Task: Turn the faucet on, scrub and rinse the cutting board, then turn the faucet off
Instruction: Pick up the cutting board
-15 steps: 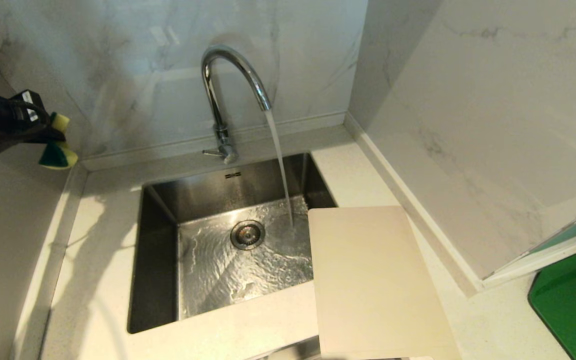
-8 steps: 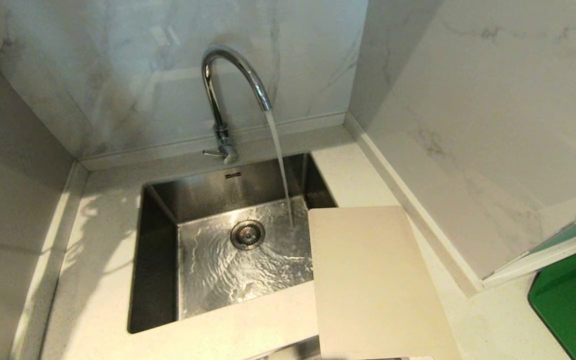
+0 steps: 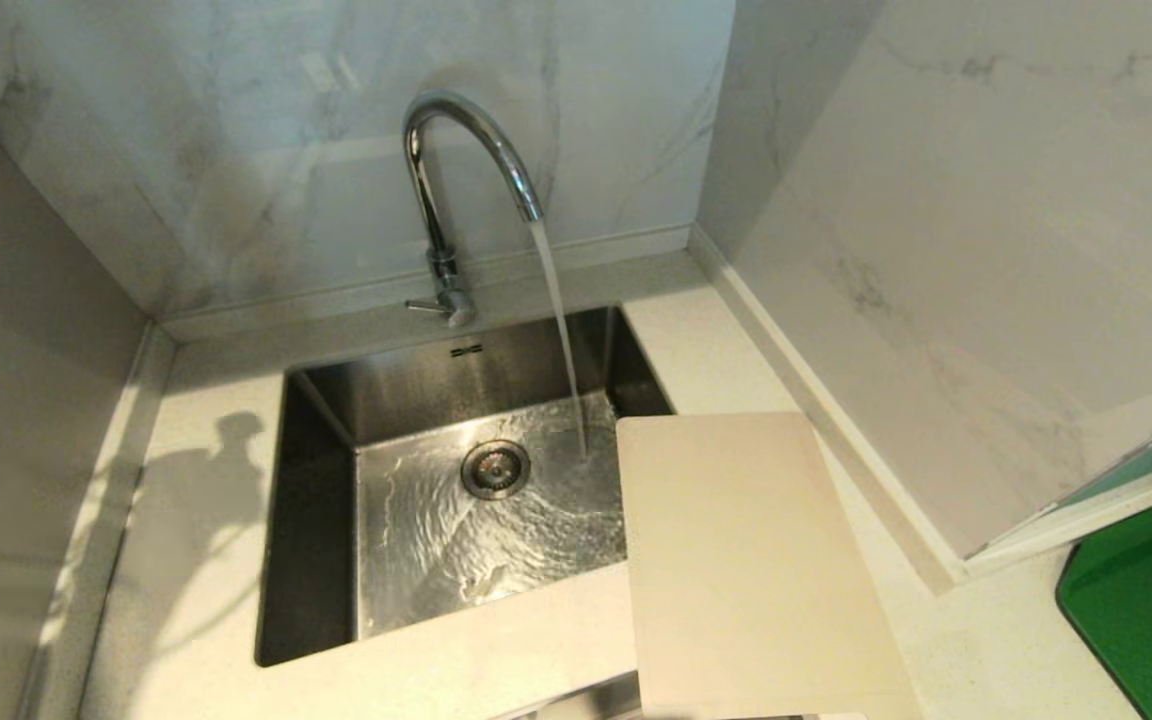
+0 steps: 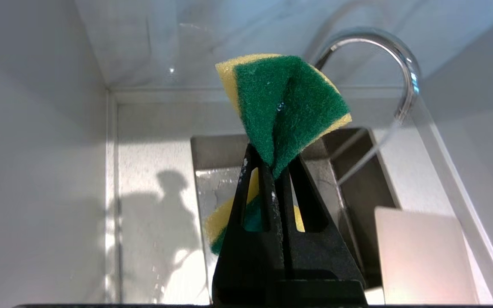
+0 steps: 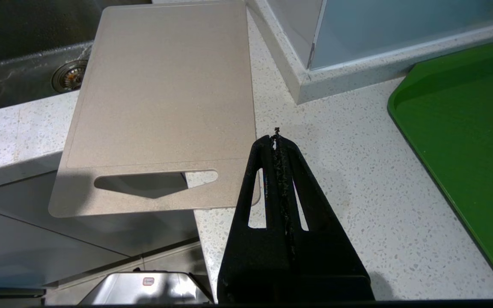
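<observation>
With the faucet [image 3: 466,170] running, my left tool [image 4: 272,171], clamped on the sponge [image 4: 283,107], probably needs carrying to the cutting board [image 3: 746,560] for scrubbing; right tool [image 5: 277,139] pressed together, idle.

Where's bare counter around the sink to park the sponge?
Widest bare patch: counter left of the sink, out to the left wall. A narrow strip runs behind the basin, pinched by the faucet. Right side is crowded: cutting board overhangs the basin corner, green mat beyond it.
</observation>
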Tool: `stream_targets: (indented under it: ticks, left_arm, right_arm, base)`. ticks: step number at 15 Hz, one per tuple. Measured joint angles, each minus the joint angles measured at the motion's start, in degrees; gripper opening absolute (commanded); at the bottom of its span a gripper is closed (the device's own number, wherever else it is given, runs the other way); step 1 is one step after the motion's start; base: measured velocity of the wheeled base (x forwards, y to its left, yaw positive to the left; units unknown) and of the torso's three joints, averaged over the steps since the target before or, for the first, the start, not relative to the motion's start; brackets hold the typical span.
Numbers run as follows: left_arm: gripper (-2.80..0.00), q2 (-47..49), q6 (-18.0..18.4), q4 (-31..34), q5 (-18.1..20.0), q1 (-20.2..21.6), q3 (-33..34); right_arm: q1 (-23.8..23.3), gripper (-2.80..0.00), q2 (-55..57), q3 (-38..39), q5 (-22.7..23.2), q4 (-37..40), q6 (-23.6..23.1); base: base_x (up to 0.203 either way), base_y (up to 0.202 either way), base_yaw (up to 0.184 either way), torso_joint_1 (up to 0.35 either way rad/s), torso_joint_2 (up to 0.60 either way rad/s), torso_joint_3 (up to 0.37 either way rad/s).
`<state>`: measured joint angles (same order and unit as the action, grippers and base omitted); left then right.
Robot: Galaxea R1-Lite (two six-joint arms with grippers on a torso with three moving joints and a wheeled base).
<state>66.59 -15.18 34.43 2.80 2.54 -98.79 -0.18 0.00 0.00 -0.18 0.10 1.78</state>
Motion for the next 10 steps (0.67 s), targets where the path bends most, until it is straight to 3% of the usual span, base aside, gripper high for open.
stream_targets:
  ticks: [5, 10]
  left_arm:
    - [-2.8, -16.28, 0.12, 0.3, -0.68, -0.04, 14.79]
    - [-2.8, -29.74, -0.47, 6.18, -6.83, 2.03, 27.51]
  right_arm:
    - [0.0, -2.8, 0.0, 0.0, 0.03, 0.0, 0.0]
    - [0.0, -2.8, 0.0, 0.0, 0.01, 0.0, -0.02]
  base:
    - [0.0, 0.0, 0.0, 0.0, 0.0, 0.0]
    - [0.0, 0.0, 0.0, 0.0, 0.0, 0.0]
